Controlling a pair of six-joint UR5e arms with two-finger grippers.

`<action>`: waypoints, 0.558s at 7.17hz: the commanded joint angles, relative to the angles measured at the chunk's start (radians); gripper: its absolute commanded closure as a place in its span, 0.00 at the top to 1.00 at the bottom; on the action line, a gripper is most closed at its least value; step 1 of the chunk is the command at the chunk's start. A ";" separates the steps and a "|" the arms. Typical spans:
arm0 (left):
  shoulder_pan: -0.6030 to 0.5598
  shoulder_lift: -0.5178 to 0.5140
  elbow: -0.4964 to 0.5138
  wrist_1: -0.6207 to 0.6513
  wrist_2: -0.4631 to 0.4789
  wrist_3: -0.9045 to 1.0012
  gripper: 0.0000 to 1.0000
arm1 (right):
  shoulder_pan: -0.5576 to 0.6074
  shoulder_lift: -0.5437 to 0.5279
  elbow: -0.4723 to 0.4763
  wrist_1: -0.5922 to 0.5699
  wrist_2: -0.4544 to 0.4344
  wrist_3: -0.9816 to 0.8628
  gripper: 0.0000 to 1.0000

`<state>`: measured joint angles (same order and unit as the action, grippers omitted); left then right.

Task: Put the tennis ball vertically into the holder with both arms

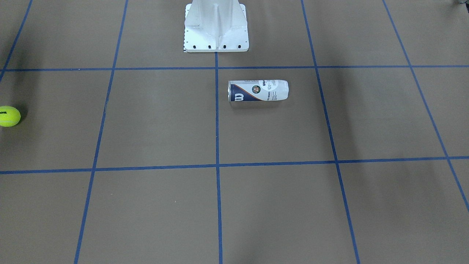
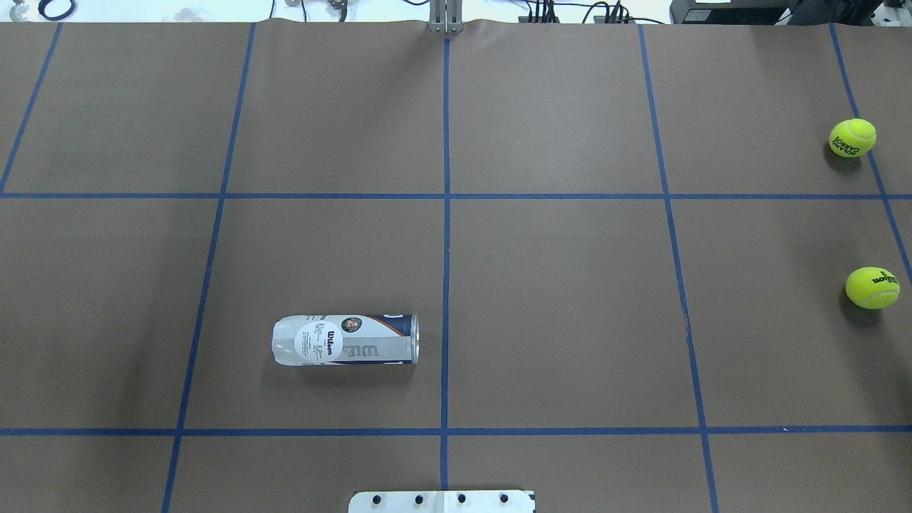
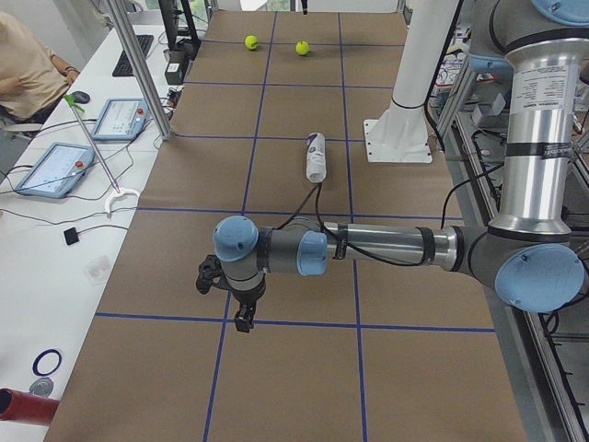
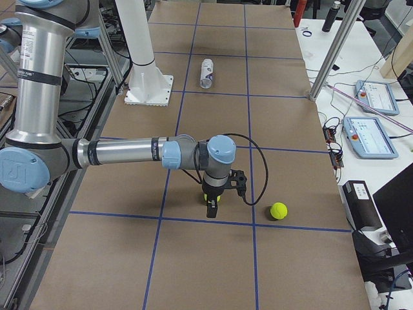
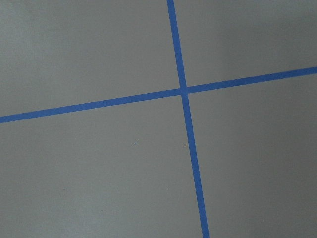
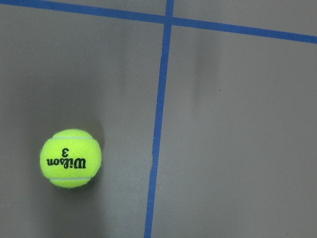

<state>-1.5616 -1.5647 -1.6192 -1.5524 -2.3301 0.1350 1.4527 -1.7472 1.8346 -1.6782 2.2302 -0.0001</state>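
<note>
Gripper states cannot be told: the left gripper (image 3: 237, 308) and the right gripper (image 4: 211, 205) are shown only in the side views. The right gripper is placed close by the tennis ball (image 2: 872, 288) at the tabletop's (image 2: 570, 313) right end and partly hides it in the right side view. The one holder (image 2: 345, 340) is laid on its side, well apart, near one white pedestal (image 1: 216, 25). Two balls are counted overhead, the second ball (image 2: 853, 137) lying farther out; only one is caught front-facing.
</note>
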 commanded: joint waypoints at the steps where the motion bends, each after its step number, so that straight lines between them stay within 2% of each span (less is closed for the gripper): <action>1: 0.000 -0.005 -0.004 -0.002 0.000 0.002 0.99 | 0.000 0.000 0.000 0.000 0.000 0.000 1.00; 4: 0.000 -0.005 -0.016 0.000 0.000 0.002 0.99 | 0.000 0.032 0.000 0.000 -0.001 0.002 1.00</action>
<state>-1.5616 -1.5683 -1.6342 -1.5529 -2.3311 0.1364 1.4527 -1.7337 1.8371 -1.6775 2.2301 -0.0026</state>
